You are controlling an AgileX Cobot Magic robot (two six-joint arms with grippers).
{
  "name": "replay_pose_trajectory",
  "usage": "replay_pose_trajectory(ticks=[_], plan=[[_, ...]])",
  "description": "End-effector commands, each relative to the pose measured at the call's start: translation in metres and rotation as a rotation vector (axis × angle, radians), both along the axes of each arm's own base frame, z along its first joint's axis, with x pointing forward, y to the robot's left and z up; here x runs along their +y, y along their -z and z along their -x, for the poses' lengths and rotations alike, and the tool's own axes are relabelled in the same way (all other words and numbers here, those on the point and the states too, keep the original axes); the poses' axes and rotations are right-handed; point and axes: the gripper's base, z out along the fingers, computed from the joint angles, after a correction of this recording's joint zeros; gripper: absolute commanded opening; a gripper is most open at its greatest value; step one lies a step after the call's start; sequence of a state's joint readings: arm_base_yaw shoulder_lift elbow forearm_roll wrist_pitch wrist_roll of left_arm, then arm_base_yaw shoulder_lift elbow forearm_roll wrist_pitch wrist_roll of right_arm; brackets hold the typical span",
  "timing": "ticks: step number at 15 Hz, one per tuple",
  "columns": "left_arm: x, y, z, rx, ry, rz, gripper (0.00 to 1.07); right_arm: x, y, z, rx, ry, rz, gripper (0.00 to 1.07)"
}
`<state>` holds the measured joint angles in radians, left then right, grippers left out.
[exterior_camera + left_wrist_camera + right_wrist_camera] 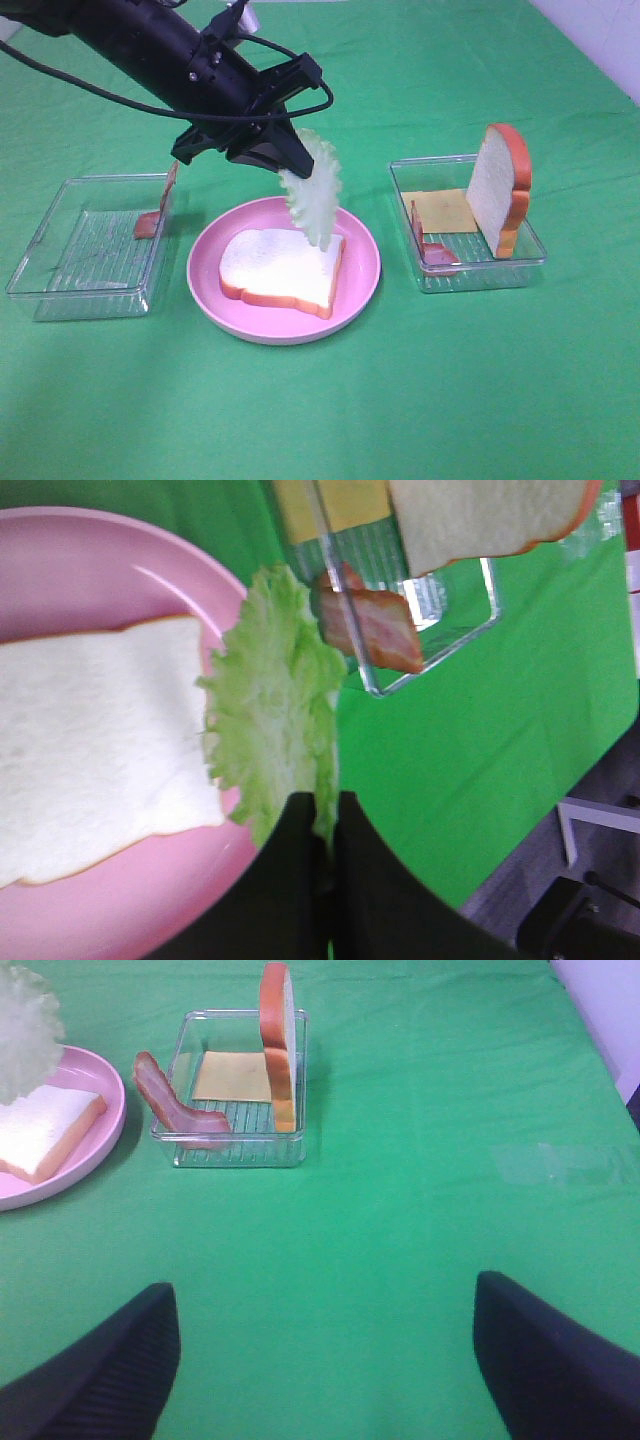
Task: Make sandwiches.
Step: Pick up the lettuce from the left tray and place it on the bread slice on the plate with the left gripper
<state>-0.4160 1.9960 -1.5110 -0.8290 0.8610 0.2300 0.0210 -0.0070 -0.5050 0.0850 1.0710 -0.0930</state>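
A white bread slice (282,268) lies flat on the pink plate (360,262). My left gripper (283,162) is shut on a pale green lettuce leaf (312,195), which hangs just above the slice's far right edge. The left wrist view shows the gripper (318,845), the lettuce (275,695), the bread (90,750) and the plate (90,570). A second bread slice (502,185) stands upright in the right tray (480,275), beside a yellow cheese square (445,210) and a bacon strip (430,245). My right gripper (325,1360) is open and empty over bare cloth, well short of that tray (240,1150).
A clear tray (80,295) at the left holds one bacon strip (155,210) leaning on its right wall. Green cloth covers the table. The left arm (150,45) reaches in from the upper left over that tray.
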Motion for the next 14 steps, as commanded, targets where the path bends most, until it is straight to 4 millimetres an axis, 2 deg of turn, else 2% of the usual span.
replay_pose_trajectory(ticks=[1,3,4,10,11,12,13,14], plan=[[-0.011,0.016,-0.003,0.032,0.023,0.083,0.00,0.000,0.000,0.001,-0.025,-0.003,0.011,0.76],[-0.010,0.035,-0.004,0.059,0.056,0.032,0.00,0.000,0.000,0.001,-0.025,-0.003,0.011,0.76],[-0.004,0.052,-0.005,0.081,0.064,-0.075,0.00,0.000,0.000,0.001,-0.025,-0.003,0.011,0.76],[0.013,0.067,-0.009,0.103,-0.025,-0.294,0.00,0.000,0.000,0.001,-0.025,-0.003,0.011,0.76],[0.014,0.067,-0.010,0.097,-0.022,-0.303,0.08,0.000,0.000,0.001,-0.025,-0.003,0.011,0.76],[0.014,0.067,-0.010,0.095,-0.022,-0.303,0.21,0.000,0.000,0.001,-0.025,-0.003,0.011,0.76],[0.014,0.067,-0.011,0.087,-0.027,-0.301,0.40,0.000,0.000,0.001,-0.025,-0.003,0.011,0.76],[0.014,0.067,-0.011,0.082,-0.031,-0.300,0.49,0.000,0.000,0.001,-0.025,-0.003,0.011,0.76]])
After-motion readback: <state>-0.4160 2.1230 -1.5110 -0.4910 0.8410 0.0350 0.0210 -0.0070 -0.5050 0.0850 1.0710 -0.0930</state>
